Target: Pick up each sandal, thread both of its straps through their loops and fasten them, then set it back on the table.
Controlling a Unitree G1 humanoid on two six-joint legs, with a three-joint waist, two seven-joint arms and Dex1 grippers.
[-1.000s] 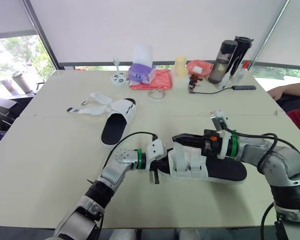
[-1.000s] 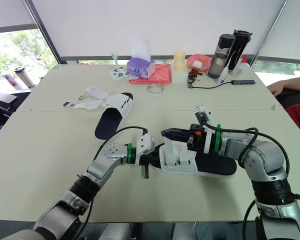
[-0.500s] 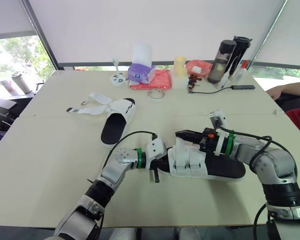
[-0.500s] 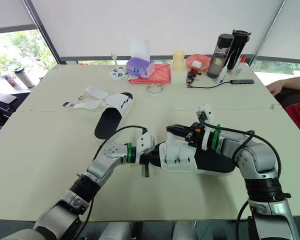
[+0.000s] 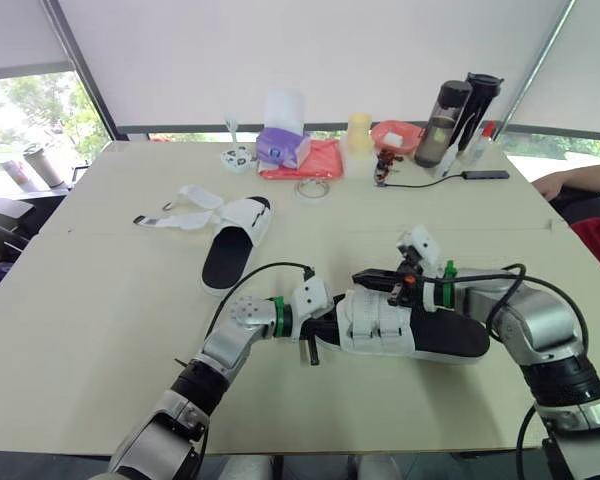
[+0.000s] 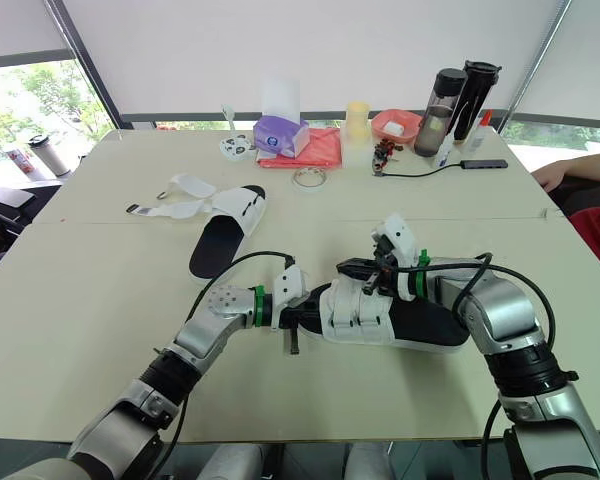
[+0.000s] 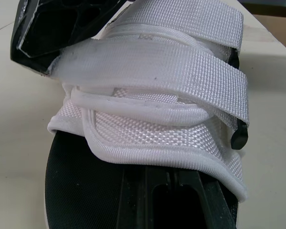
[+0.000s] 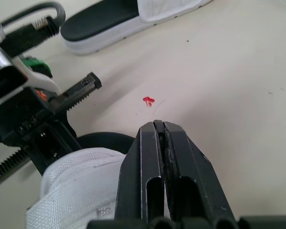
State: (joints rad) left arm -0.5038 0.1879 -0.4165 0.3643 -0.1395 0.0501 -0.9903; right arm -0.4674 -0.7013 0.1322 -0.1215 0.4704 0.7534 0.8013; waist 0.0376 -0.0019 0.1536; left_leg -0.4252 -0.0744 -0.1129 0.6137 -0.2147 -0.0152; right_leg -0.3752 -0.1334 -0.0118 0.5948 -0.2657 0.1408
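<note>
1. Right hand point(image 5: 360, 276): its two black fingers are pressed together with the end of a white strap between them. The tips hold the end of the upper white woven strap point(image 7: 148, 62). In the last second the wrist has rolled over and the arm has drawn in closer, while the tips have come down with that strap.
2. Left hand point(image 5: 325, 328): it is pinching the toe end of the black-soled sandal with white woven straps point(image 5: 400, 330), one finger lying on the footbed. It hasn't budged.
3. The sandal lies flat on the pale table point(image 5: 100, 330), between the two hands, in the same place as before.
4. Both straps lie folded across the upper. The roll of the wrist looks like a press-down to seat the fastening, so this sandal seems close to done.
5. Further out on the robot's left, the second black-and-white sandal point(image 5: 235, 240) waits with its straps point(image 5: 185, 205) splayed open on the table, so half the job is still ahead.
</note>
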